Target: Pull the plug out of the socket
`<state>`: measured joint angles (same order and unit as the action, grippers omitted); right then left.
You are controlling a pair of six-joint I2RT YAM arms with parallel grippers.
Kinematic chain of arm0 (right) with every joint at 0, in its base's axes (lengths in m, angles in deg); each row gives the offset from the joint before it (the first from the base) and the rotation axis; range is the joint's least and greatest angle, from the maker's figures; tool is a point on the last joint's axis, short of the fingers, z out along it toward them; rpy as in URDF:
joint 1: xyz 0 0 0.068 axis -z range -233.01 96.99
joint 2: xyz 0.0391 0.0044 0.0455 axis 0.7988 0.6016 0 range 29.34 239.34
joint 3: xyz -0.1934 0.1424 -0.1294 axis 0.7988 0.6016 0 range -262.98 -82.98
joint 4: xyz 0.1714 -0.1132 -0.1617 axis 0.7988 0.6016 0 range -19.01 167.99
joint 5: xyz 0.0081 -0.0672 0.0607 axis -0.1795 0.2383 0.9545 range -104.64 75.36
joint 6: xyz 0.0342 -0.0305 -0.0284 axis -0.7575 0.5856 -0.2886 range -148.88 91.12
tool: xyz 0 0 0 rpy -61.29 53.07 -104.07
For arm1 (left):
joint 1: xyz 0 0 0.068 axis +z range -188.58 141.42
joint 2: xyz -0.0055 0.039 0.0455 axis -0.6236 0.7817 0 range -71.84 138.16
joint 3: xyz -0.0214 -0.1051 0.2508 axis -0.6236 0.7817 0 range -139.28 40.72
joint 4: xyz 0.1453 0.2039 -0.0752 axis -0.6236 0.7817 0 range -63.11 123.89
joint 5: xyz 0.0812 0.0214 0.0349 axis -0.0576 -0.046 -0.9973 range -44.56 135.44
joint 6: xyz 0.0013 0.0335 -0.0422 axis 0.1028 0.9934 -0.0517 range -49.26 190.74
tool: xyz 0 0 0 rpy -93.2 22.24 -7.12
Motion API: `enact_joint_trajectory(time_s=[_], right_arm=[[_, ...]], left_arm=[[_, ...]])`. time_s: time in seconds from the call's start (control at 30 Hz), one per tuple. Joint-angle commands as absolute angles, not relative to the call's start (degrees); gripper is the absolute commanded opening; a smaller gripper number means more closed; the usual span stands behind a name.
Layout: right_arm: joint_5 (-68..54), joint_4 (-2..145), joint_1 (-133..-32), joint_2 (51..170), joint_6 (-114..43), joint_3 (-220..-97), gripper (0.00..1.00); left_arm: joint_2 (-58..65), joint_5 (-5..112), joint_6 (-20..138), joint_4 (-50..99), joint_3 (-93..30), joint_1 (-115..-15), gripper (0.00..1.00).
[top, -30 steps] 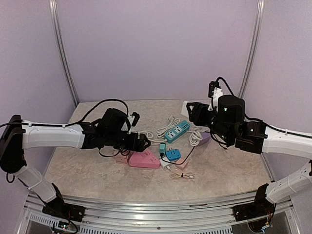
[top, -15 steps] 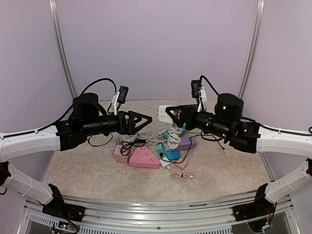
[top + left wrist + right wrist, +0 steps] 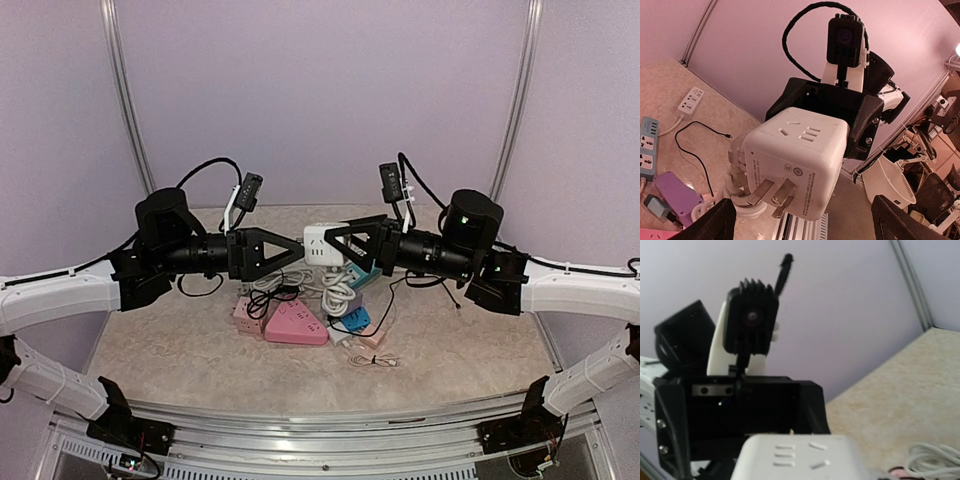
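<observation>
The right gripper (image 3: 342, 240) pinches the white cube socket (image 3: 318, 243) and holds it up over the table (image 3: 470, 340). That is likely so the left gripper (image 3: 288, 249), hovering just beside it at 9 o'clock with fingers (image 3: 715, 225) spread wide and holding nothing, can reach the plug. I can see the plug itself, and a thick white cord (image 3: 337, 292) hangs from the cube at 6 o'clock. The cube's metal pins (image 3: 771, 194) poke at the left gripper, and the cord droops into a pile with a pink power strip (image 3: 297, 326) and a blue adapter (image 3: 352, 319).

white cube adapter (image 3: 800, 160), printed marks on its face, illegible
</observation>
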<state>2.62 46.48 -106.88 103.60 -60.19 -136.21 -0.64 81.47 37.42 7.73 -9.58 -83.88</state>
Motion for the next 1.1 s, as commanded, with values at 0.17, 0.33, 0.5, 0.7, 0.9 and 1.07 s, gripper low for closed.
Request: enact_joint_trajectory(time_s=[0.17,0.33,0.5,0.7,0.9,1.07], right_arm=[[8.7,31.2,-106.1,105.0,-66.0,-135.6,0.00],[9.5,28.6,-106.1,106.0,-67.3,-135.4,0.00],[9.3,29.1,-106.1,106.5,-67.0,-135.8,0.00],[9.0,29.2,-105.9,106.7,-66.9,-135.8,0.00],[10.2,28.1,-105.9,107.5,-67.6,-136.1,0.00],[10.2,28.4,-105.9,107.5,-67.6,-136.1,0.00]], left_arm=[[2.3,89.2,33.2,0.8,-9.6,-84.6,0.82],[4.2,90.4,32.6,0.3,-11.2,-85.2,0.75],[5.1,90.5,32.2,-0.4,-11.7,-85.3,0.65],[6.0,90.8,30.8,-2.1,-11.7,-85.3,0.67],[7.4,90.4,29.6,-4.7,-12.1,-85.2,0.70],[8.0,89.2,29.1,-6.1,-12.2,-85.2,0.68]])
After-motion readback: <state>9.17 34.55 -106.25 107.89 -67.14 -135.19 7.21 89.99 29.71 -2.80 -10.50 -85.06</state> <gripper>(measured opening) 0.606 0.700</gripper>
